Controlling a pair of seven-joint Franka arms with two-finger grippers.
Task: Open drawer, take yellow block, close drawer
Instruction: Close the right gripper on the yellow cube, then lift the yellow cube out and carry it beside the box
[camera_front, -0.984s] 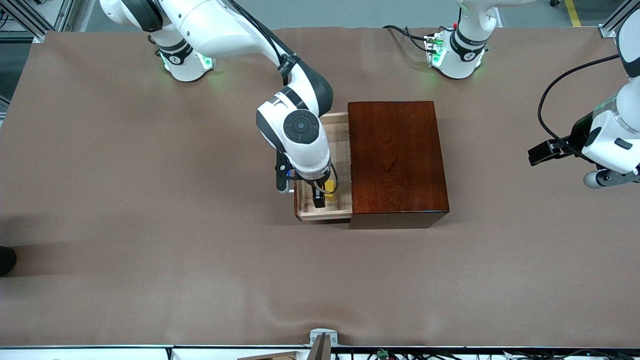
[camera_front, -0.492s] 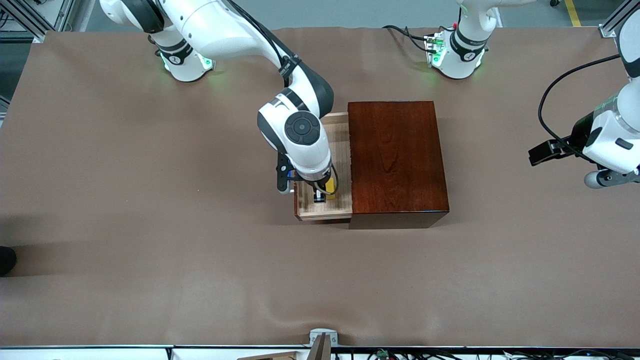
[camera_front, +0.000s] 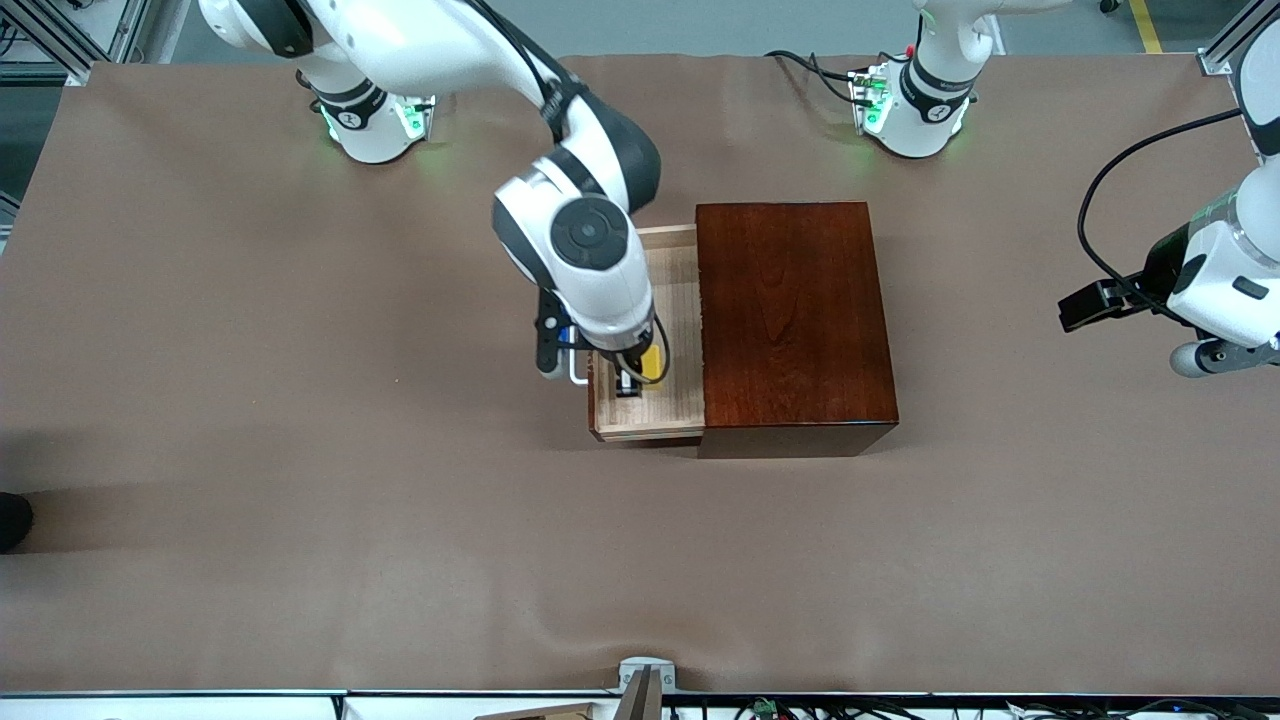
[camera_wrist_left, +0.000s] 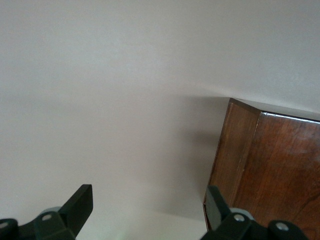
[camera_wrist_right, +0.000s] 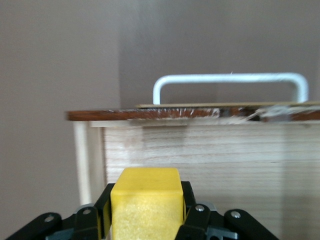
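Right gripper (camera_front: 632, 383) is clamped on the yellow block (camera_wrist_right: 145, 205) – hanging over the drawer (camera_front: 650, 412), which stands pulled out of the dark wooden box (camera_front: 790, 320) toward the right arm's end of the table. White bar handle (camera_wrist_right: 230, 85) shows on the drawer front. Left gripper (camera_wrist_left: 145, 210) waits over bare table (camera_front: 300, 500) beside the box – fingers spread, nothing between them.

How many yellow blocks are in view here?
1. The yellow block is gripped in the right claw over the open drawer. The arm covers part of the drawer, so another could be hidden.
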